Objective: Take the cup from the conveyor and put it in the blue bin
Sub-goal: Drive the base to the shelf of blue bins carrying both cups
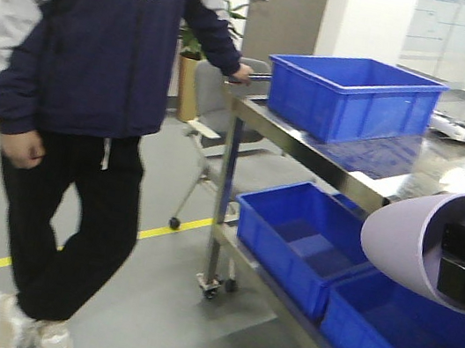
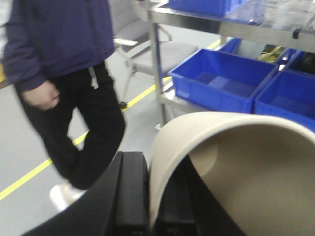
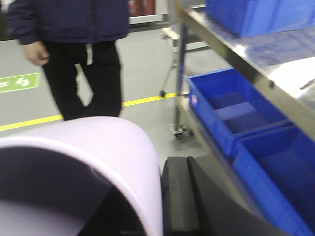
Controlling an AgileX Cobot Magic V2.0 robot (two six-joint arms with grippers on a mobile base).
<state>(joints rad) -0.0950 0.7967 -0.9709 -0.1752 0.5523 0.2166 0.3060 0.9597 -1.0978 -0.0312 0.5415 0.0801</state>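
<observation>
My left gripper [image 2: 151, 201] is shut on the wall of a cream cup [image 2: 246, 162], with one finger [image 2: 132, 196] outside and one inside. My right gripper [image 3: 158, 206] is shut on the wall of a lilac cup [image 3: 98, 142], which also shows in the front view [image 1: 409, 239] in front of the trolley's lower shelf. Both cups are held in the air with their mouths towards the cameras. The large blue bin [image 1: 353, 96] stands on top of a steel trolley [image 1: 308, 147], beyond and above the lilac cup. The conveyor is out of view.
A person in a navy jacket [image 1: 102, 45] stands at the left with a hand on the trolley. Smaller blue shelf bins [image 1: 293, 238] sit on the lower shelf. An office chair [image 1: 212, 135] is behind. A yellow floor line [image 1: 161, 229] crosses the grey floor.
</observation>
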